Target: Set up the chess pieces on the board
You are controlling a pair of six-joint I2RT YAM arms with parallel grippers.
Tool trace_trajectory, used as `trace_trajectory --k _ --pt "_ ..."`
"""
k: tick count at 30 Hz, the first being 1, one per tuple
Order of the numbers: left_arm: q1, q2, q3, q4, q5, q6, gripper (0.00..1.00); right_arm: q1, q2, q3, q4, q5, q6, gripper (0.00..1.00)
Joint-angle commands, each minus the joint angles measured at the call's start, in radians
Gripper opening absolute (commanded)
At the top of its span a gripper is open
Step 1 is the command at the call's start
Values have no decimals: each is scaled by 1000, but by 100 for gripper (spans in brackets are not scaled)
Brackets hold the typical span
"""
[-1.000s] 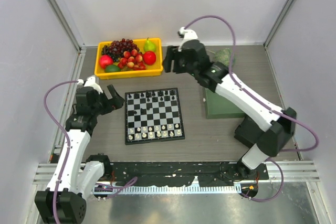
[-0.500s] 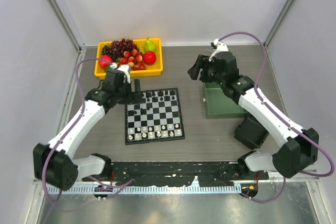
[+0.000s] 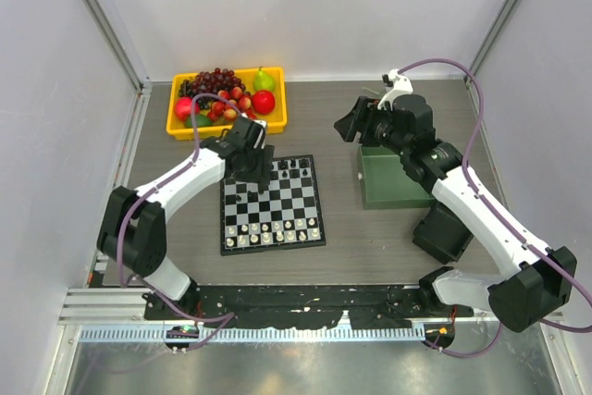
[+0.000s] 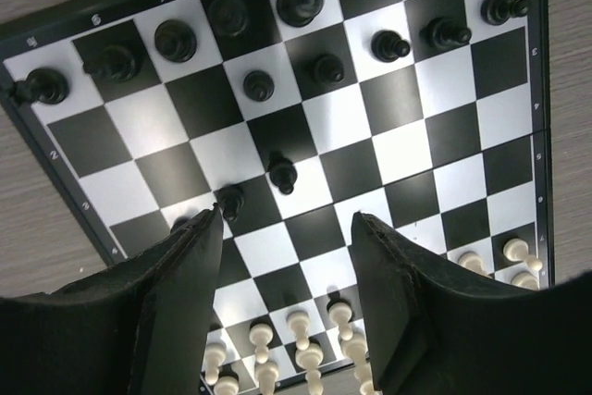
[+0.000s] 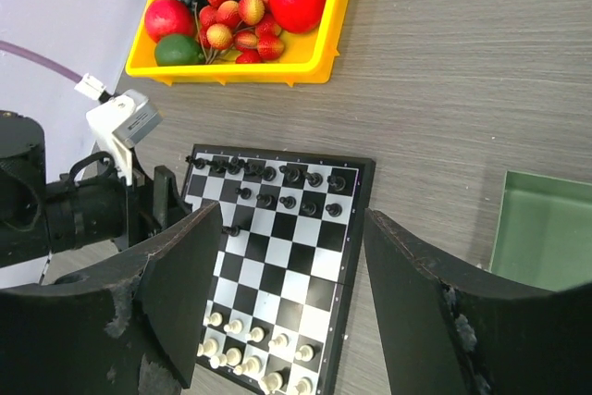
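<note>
The board (image 3: 274, 203) lies in the middle of the table. Black pieces (image 3: 294, 169) stand on its far rows and cream-white pieces (image 3: 268, 231) on its two near rows. My left gripper (image 3: 258, 167) hovers open and empty over the board's far-left part. In the left wrist view (image 4: 287, 219) three black pawns (image 4: 282, 174) stand forward of the others, near the left fingertip (image 4: 208, 228). My right gripper (image 3: 350, 125) is open and empty, high above the table right of the board. Its wrist view (image 5: 291, 219) looks down on the board (image 5: 301, 256).
A yellow tray (image 3: 227, 128) of fruit stands behind the board; it also shows in the right wrist view (image 5: 305, 53). A green tray (image 3: 393, 190) lies right of the board, under the right arm. The right arm's black base (image 3: 444, 228) sits near it.
My left arm has swung from the table's left side to over the board's far-left part. My right gripper has moved from above the board's far edge to the right, short of the green tray.
</note>
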Motion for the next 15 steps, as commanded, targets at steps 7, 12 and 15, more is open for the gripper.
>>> trace_trajectory --k 7,12,15 --pt "-27 128 118 -5 -41 8 51 -15 -26 -4 39 -7 -4 69" --pt "-29 155 115 -10 -52 16 43 -19 -23 -4 39 -10 -5 69" --pt "-29 163 106 -8 -50 17 42 -20 -19 -2 39 -14 -8 69"
